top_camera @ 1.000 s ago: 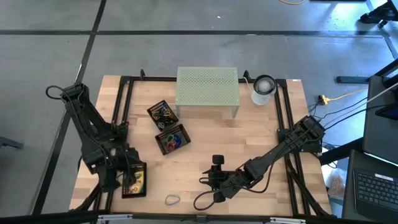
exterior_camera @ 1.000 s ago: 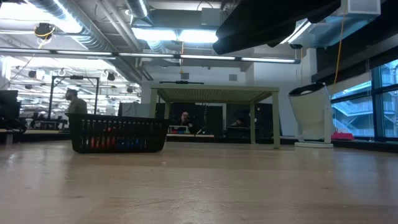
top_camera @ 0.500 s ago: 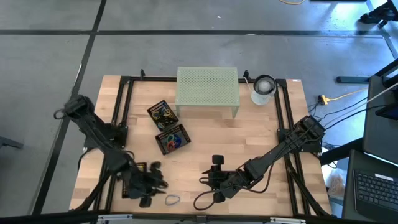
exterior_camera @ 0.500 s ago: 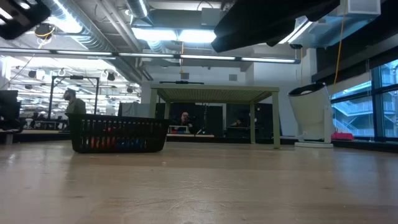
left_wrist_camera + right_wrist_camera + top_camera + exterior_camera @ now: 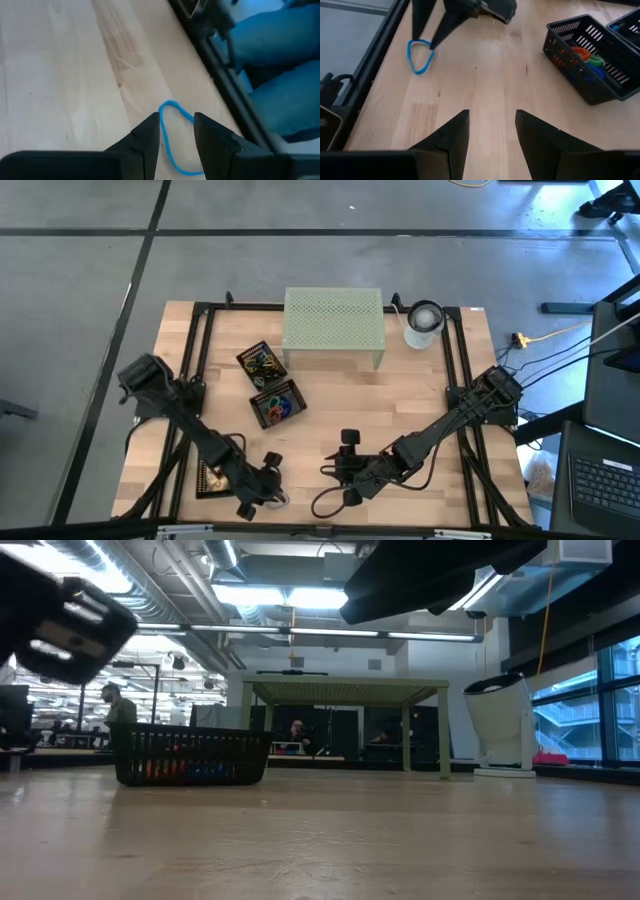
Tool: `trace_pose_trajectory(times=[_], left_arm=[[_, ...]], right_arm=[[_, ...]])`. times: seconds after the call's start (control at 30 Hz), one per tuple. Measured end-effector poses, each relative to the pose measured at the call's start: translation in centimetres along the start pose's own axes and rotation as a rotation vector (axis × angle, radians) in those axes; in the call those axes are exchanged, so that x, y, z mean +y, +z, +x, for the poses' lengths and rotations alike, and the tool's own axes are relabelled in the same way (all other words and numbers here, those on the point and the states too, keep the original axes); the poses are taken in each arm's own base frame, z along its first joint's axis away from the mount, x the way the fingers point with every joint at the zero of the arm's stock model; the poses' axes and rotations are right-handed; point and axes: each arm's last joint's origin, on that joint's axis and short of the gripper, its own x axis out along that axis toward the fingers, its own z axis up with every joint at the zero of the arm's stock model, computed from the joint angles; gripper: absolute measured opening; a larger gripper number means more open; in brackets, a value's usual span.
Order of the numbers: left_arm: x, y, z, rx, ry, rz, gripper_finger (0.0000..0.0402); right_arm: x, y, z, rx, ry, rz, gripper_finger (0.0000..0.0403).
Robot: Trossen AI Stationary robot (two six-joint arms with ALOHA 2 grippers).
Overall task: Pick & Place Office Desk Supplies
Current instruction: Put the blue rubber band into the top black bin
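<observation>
Wooden table (image 5: 420,395): left end effector (image 5: 176,131) angled low, straddling blue rubber-band loop (image 5: 172,137).

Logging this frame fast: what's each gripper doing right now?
Left gripper: open, fingers either side of the blue rubber band, not holding it.
Right gripper: open, empty, above bare table.
</observation>
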Motion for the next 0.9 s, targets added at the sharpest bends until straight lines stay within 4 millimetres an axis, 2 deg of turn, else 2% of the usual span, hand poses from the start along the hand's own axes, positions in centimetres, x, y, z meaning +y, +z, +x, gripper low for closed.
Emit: trace_pose_trajectory(times=[0.23,0.73,0.9], left_arm=[[-0.15,-0.99,1.1,0.037,0.007,0.026,0.0114],[-0.47,-0.79,0.99,-0.028,0.088,0.03,0.0114],[-0.91,-1.12,0.89,-0.008,0.071,0.027,0.0142]], right_arm=[[0.21,-0.06,-0.01,0.022,0.072,0.0,0.0165],[0.5,-0.15,-0.05,0.054,0.175,0.0,0.0165],[0.5,-0.15,-0.05,0.055,0.175,0.0,0.0165]])
